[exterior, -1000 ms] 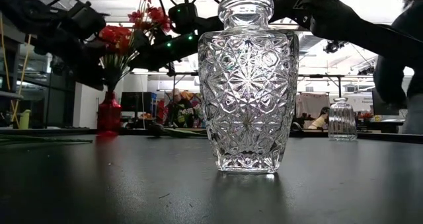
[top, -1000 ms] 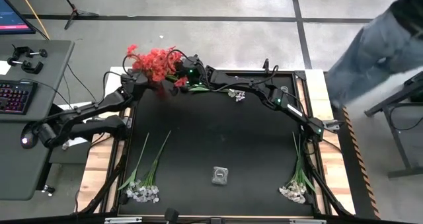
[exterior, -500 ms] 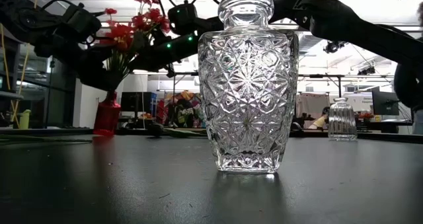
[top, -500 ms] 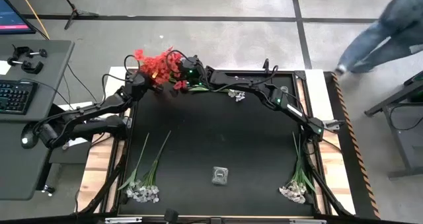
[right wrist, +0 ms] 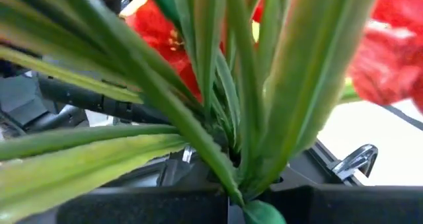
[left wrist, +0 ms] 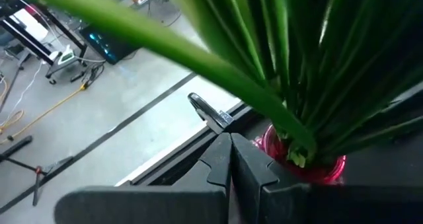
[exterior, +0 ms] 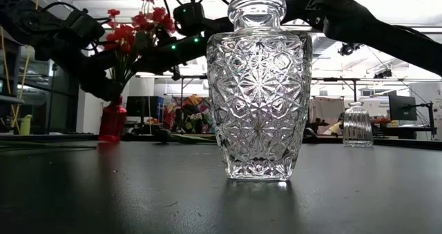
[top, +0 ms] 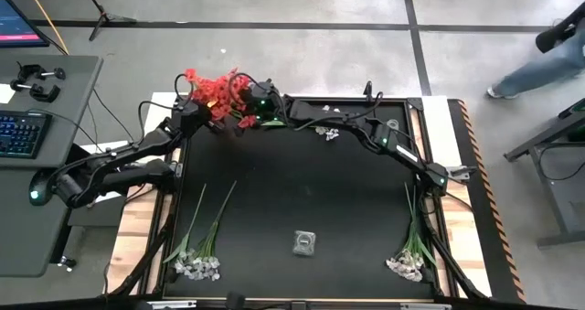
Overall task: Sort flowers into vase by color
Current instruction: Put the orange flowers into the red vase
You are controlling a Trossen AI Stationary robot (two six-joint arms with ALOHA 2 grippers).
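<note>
Red flowers (top: 216, 90) hide the red vase (exterior: 112, 121) from above.

keyboard (top: 20, 133), person's legs (top: 539, 63), possibly clamps (top: 35, 80)

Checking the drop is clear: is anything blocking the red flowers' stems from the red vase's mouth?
Nothing visible does. The stems of the red flowers already reach into the red vase, with the right hand shut on them.
</note>
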